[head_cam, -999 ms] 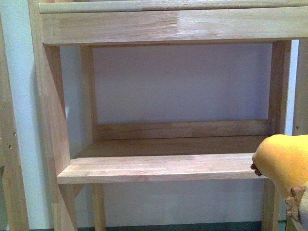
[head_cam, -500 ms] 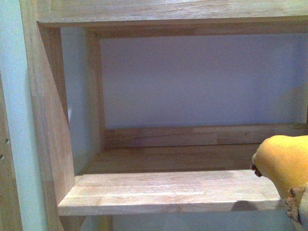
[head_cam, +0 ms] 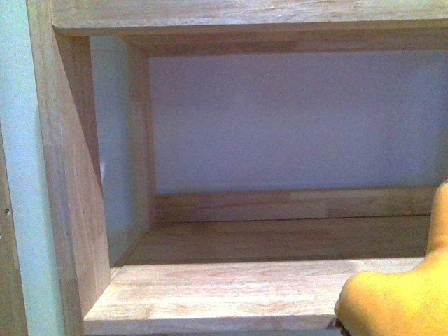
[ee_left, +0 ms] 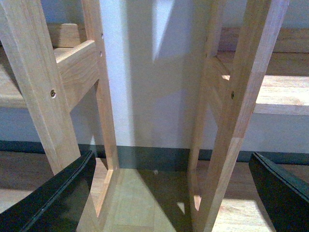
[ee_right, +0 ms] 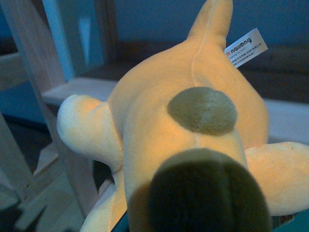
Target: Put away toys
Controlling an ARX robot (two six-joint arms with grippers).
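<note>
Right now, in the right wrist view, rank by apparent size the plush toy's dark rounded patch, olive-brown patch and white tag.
1. dark rounded patch (nearest the camera, so unsure)
2. olive-brown patch
3. white tag

The left gripper (ee_left: 172, 155) is showing its two fingers (ee_left: 58, 198) as broad, matte black wedges, each one narrowing to an angled tip, with a faint grey sheen catching along the upper edges nearest the fingertips.

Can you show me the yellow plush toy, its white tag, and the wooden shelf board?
plush toy (head_cam: 399, 301): front view, rounded yellow body.
tag (ee_right: 246, 47): right wrist view, middle of label.
shelf board (head_cam: 210, 294): front view, bare top surface.
</note>
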